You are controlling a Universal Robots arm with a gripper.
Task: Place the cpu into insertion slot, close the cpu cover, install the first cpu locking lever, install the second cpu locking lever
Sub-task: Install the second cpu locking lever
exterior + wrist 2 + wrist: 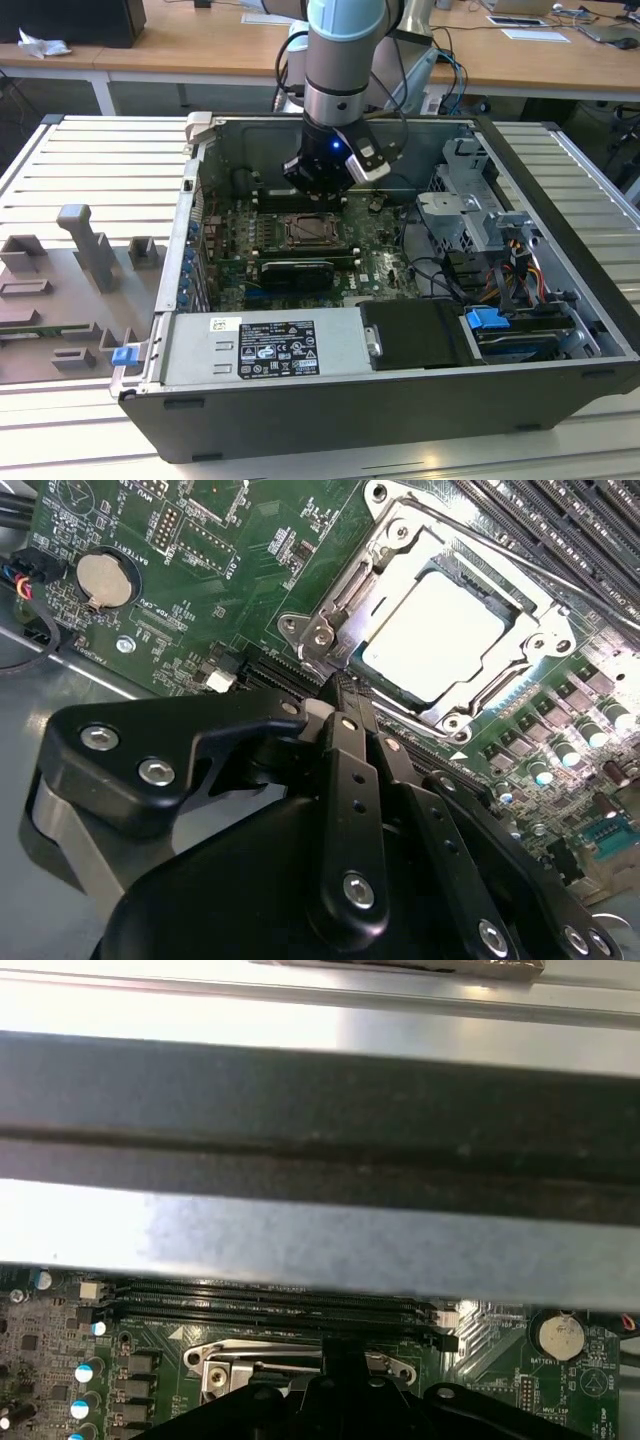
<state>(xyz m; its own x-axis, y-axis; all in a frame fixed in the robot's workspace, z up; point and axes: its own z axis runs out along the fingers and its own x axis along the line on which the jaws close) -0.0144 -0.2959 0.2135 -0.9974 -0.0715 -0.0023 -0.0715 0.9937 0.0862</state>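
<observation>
- Starting at the exterior view's middle: the memory slots [560,520] run right alongside the socket. If I drift sideways while I'm this low, my fingers could clip them or scrape the green motherboard [375,265].
- In the middle, my pincer [320,195] hangs just above the insertion slot [314,232], inside the open case [330,400]. In the second wrist view its fingertips [340,692] are pressed together with nothing between them that I can see, and they sit just beside the corner of the cpu cover [335,610].
- My main worry is coming down off-line. I reckon closed tips landing on the cover frame rather than next to it could bend that thin plate or load the chip underneath.
- I also can't tell whether the cover is latched. If it isn't, a nudge could pop it up.
- The cpu [430,630] is a pale silver-beige square lying flat in the slot. It shows through the cover's cut-out and looks square to the frame, not tilted.
- The cover is shiny silver metal and lies down over the chip's edges.
- Over on the exterior view's right, the cables [500,270] are well apart from me, so I don't see a snag there.
</observation>
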